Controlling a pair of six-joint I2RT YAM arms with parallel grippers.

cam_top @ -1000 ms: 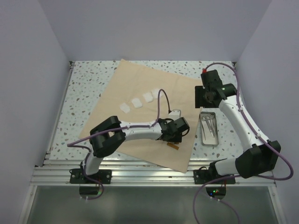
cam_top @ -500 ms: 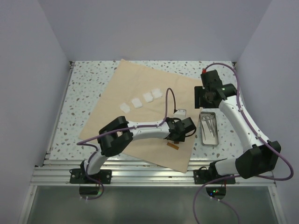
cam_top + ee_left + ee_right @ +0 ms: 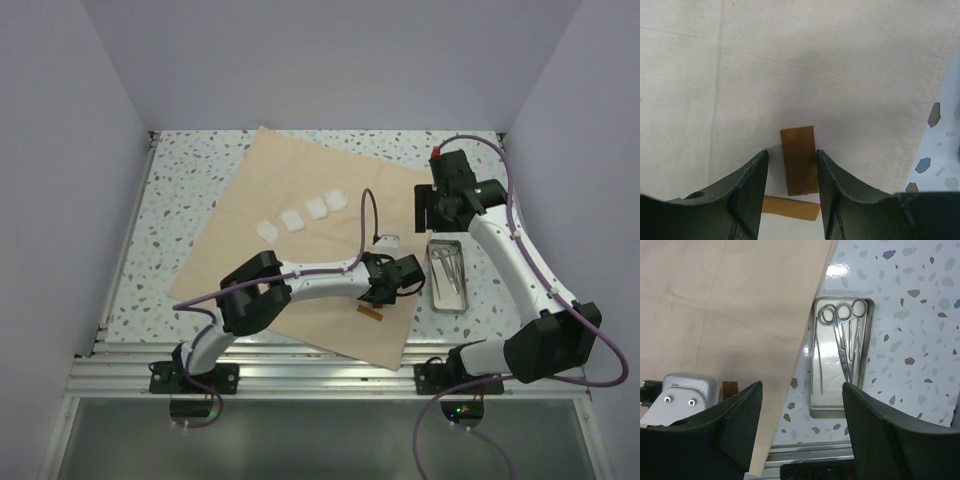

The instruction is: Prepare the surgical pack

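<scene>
Both left gripper [image 3: 791, 156] and right gripper [image 3: 801, 386] gape empty; the surgical pack [image 3: 290, 180] looks limp, light, so I'd pinch its lower-right hem.

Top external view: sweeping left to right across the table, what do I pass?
White gauze squares on the surgical pack → left gripper, over the pack's near right part → metal tray holding steel instruments, beside the pack on the speckled table.
</scene>
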